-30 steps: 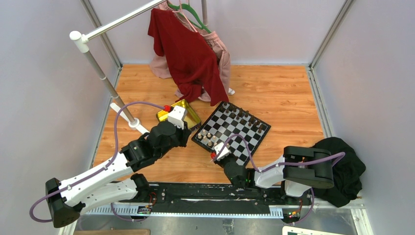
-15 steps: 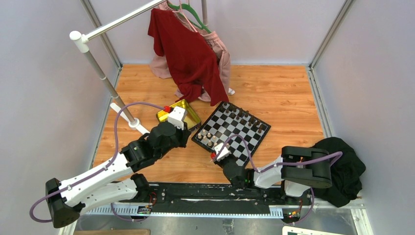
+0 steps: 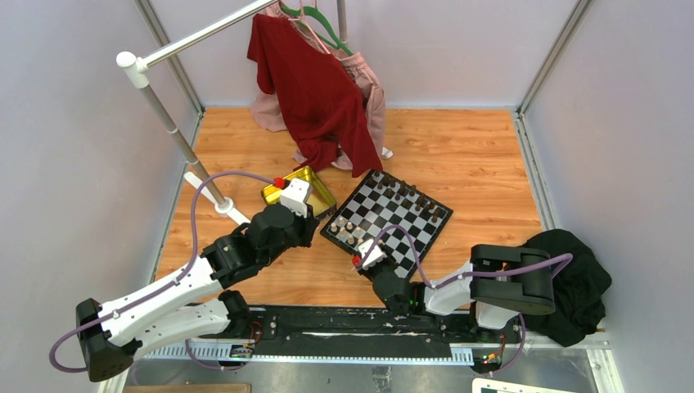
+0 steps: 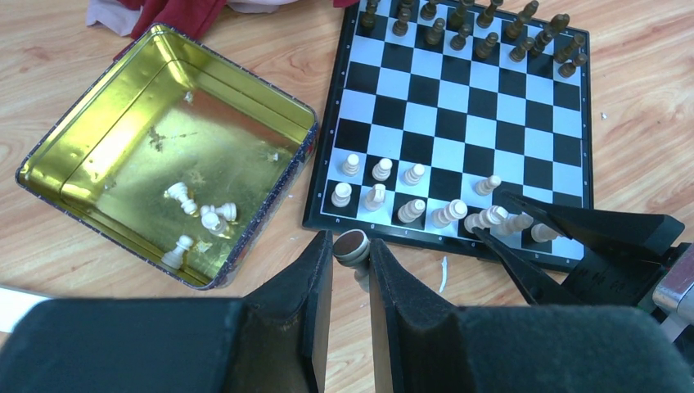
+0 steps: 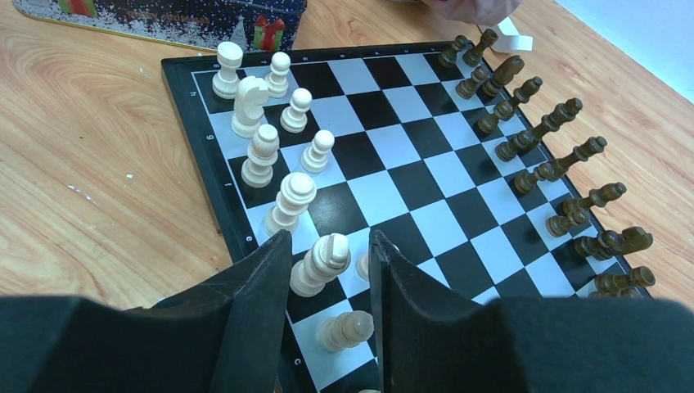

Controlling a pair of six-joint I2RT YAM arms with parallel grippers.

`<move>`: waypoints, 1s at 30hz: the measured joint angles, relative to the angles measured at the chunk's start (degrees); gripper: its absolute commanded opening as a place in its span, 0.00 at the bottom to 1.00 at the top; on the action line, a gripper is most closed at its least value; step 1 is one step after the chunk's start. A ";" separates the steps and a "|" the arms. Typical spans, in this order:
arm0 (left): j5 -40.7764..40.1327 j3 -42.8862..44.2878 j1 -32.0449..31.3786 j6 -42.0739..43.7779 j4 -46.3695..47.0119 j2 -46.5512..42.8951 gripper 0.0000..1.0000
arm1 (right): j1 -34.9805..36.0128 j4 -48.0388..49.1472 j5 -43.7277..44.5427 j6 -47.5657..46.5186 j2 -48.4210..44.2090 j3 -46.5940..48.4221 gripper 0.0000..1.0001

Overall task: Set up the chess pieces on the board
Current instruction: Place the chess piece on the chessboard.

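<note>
- Right gripper [image 5: 327, 239] is low over the near edge of the board [image 5: 425, 172]. Its jaws are parted either side of a cream piece [image 5: 321, 264], which stands upright on its square with a sliver of gap on its right.
- Judgement: withdraw straight up. Neighbouring cream pieces [image 5: 262, 151] stand close, and a sideways drift could tip them.
- Left gripper [image 4: 350, 242] hovers over bare tabletop [image 4: 74, 254] between tin and board. Its jaws are narrow, pinching a held piece [image 4: 353, 246] with a dark round end showing. Cannot tell which way up it is, so check before lowering.
- The near cream rows look incomplete. Judgement: wait for the right arm to clear before the left comes in.
- Tin [image 4: 164, 131], just left of the board, holds a few loose pieces [image 4: 205, 217].
- Dark pieces [image 5: 532, 139] line the far edge.
</note>
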 measured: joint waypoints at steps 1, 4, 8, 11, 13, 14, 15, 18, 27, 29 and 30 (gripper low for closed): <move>0.00 0.00 -0.02 -0.02 0.00 0.00 0.00 | 0.00 -0.04 0.00 0.00 -0.04 0.02 0.44; 0.00 0.00 0.00 0.00 0.00 0.00 0.00 | 0.02 -0.39 0.00 -0.26 -0.15 0.13 0.44; -0.02 0.00 -0.02 0.00 0.00 -0.09 0.00 | 0.63 -1.25 -0.02 -1.73 -0.90 0.96 0.44; -0.04 0.00 0.00 -0.02 -0.02 -0.33 0.00 | 1.51 -2.01 -0.04 -3.41 -2.75 1.60 0.44; -0.07 0.00 0.00 -0.02 -0.07 -0.52 0.00 | 2.19 -2.58 -0.04 -4.83 -4.79 2.29 0.44; -0.07 0.00 0.00 -0.04 -0.07 -0.59 0.00 | 2.51 -2.73 -0.04 -5.53 -5.84 2.67 0.44; -0.07 0.02 -0.02 -0.09 -0.09 -0.72 0.00 | 2.80 -2.78 -0.04 -6.32 -6.95 2.99 0.44; -0.04 0.44 0.00 -0.68 -0.46 -0.85 0.00 | 3.74 -3.21 -0.09 -8.28 -10.93 3.34 0.43; 0.22 6.56 0.00 -5.97 -1.09 5.20 0.00 | 4.72 -10.84 -5.60 -9.64 -24.39 3.87 0.43; 0.39 8.02 0.00 -7.80 -1.31 7.82 0.00 | 4.72 -13.77 -8.59 -9.18 -27.56 4.13 0.43; 0.48 8.74 0.00 -8.79 -1.60 9.14 0.00 | 4.72 -15.08 -9.84 -8.96 -28.81 4.48 0.43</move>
